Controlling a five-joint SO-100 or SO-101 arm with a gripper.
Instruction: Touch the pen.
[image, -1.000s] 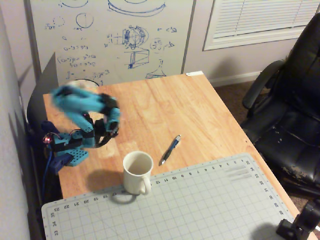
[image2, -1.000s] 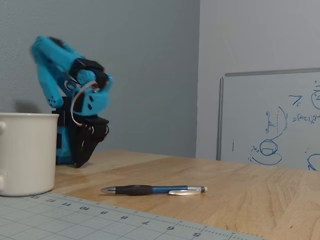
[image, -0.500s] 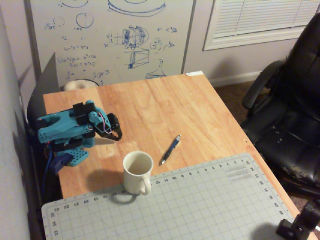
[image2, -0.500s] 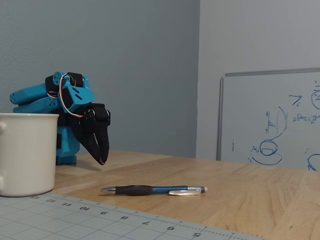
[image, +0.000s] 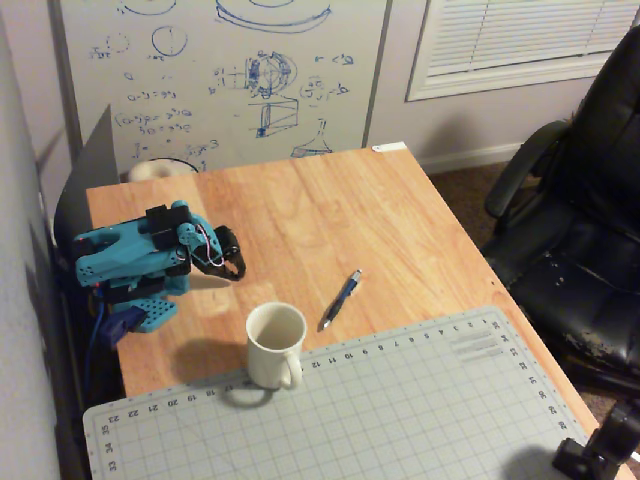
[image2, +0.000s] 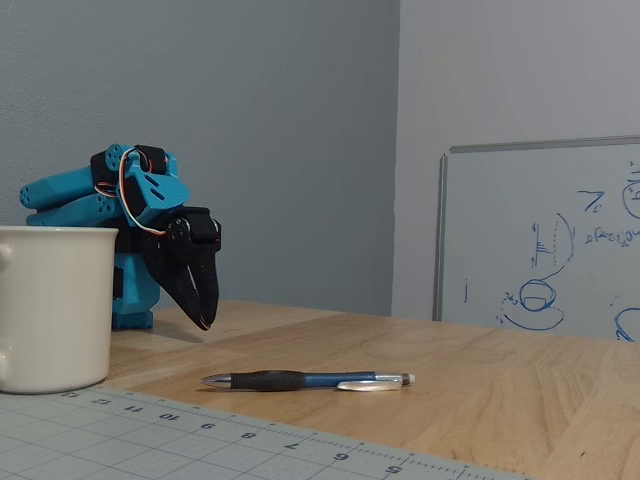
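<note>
Pen (image: 340, 299) lies flat on the wooden table (image: 330, 210), just beside the white mug (image: 275, 345) and clear of the grey cutting mat (image: 400, 410) the mug partly stands on. My claw (image: 232, 265) hangs well apart from it, beyond the mug, at the front end of my folded blue arm (image: 130, 258). Only the fixed view shows my claw (image2: 203, 318) tilted down above the wood, tips drawn together, and the pen's (image2: 305, 380) dark grip. Only the overhead view looks into the mug, where I see nothing inside
</note>
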